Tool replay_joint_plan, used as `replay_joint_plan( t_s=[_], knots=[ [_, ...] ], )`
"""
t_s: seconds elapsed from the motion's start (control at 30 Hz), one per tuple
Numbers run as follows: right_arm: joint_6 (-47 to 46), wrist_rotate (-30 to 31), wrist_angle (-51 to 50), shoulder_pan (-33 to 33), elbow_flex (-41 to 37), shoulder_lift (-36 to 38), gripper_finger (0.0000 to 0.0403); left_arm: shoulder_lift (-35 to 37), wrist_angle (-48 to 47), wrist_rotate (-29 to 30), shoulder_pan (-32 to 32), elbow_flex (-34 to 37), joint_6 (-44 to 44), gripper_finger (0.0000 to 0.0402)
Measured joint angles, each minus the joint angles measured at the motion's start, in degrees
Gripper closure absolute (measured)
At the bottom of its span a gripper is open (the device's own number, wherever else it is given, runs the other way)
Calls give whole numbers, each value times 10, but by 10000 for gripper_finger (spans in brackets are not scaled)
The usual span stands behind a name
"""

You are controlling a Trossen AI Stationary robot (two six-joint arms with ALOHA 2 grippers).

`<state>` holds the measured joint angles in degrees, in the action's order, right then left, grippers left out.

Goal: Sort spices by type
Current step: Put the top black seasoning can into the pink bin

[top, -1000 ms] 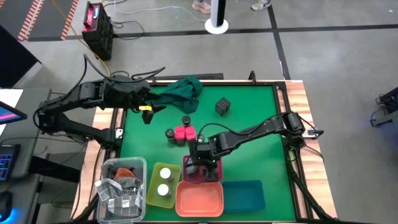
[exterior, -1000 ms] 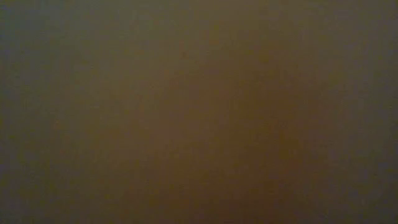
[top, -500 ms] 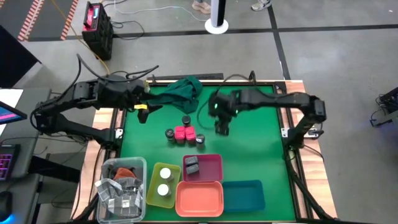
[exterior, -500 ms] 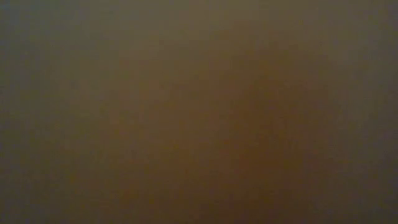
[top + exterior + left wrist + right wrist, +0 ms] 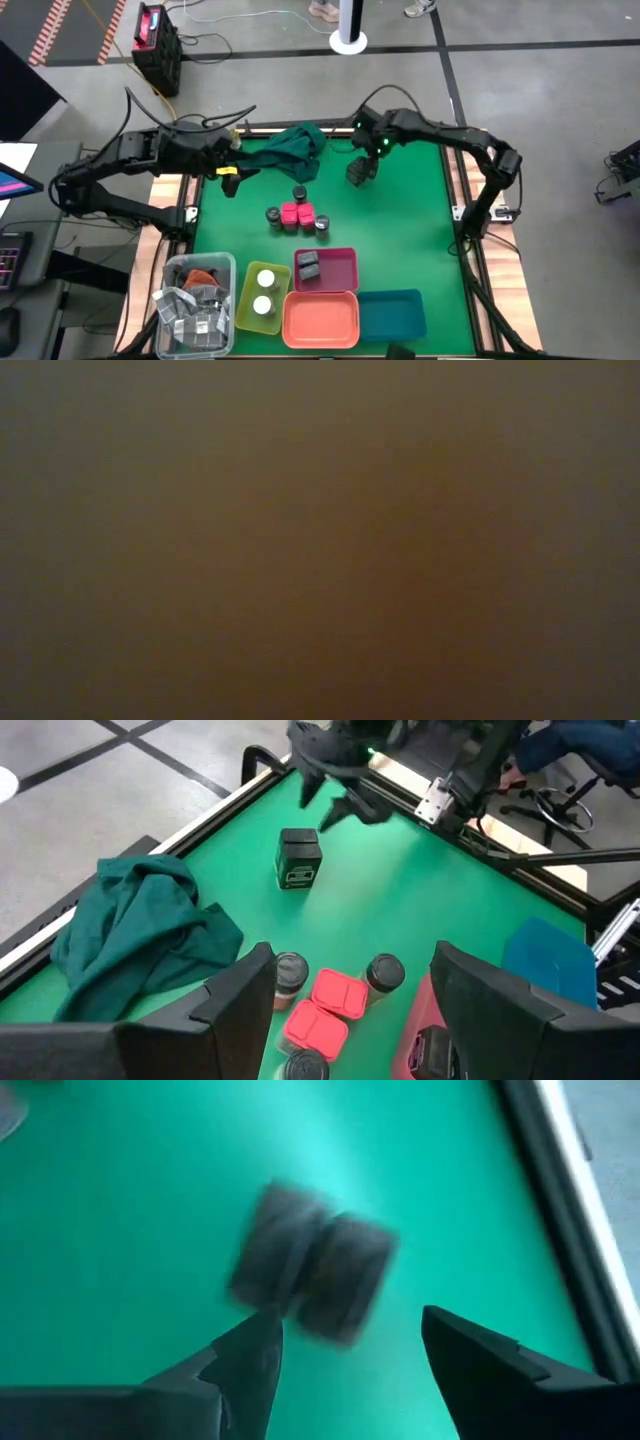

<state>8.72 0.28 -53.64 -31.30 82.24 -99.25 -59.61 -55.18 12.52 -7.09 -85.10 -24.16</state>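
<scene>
R claw hangs over the far part of the green bench, fingers spread apart w/ nothing between them; two dark grey square boxes stand upright on the bench just below and slightly ahead of the tips, not yet touched. Step in hand looks like approach-to-grasp on one of those boxes. To do it well: center the box in the gap, square the fingers to two flat faces rather than corners, drop low enough to catch the body, then close. Two matching boxes already lie in the pink tray, well away toward the near edge, so that's the likely drop. Further out, pink blocks w/ dark round jars around them sit mid-bench, and two white-lidded jars are in the yellow tray. L claw waits by the green cloth, fingers apart, empty.
</scene>
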Motion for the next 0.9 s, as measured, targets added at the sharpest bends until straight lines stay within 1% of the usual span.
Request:
replay_joint_plan(
  t_s=[0.13, 0.2, 0.33, 0.57, 0.7, 0.9],
  knots=[
    [-1, 0, 36, -19, 0, -7, 117, 0, 0, 10, 0, 0, -1, 148],
    [-24, 0, 63, -21, 3, -12, 111, 0, 1, 11, 0, 0, -1, 148],
    [-51, 6, 84, -30, 9, -36, 108, 0, 3, 13, 0, 0, -1, 148],
    [-71, 30, 50, -36, 59, -103, 108, 0, 3, 13, 0, 0, -21, 148],
    [-72, 32, 39, -45, 79, -113, 108, 0, 2, 13, 0, 0, -23, 148],
    [-60, 33, -25, -52, 75, -117, 108, 0, 2, 13, 0, 0, -25, 148]
  ],
)
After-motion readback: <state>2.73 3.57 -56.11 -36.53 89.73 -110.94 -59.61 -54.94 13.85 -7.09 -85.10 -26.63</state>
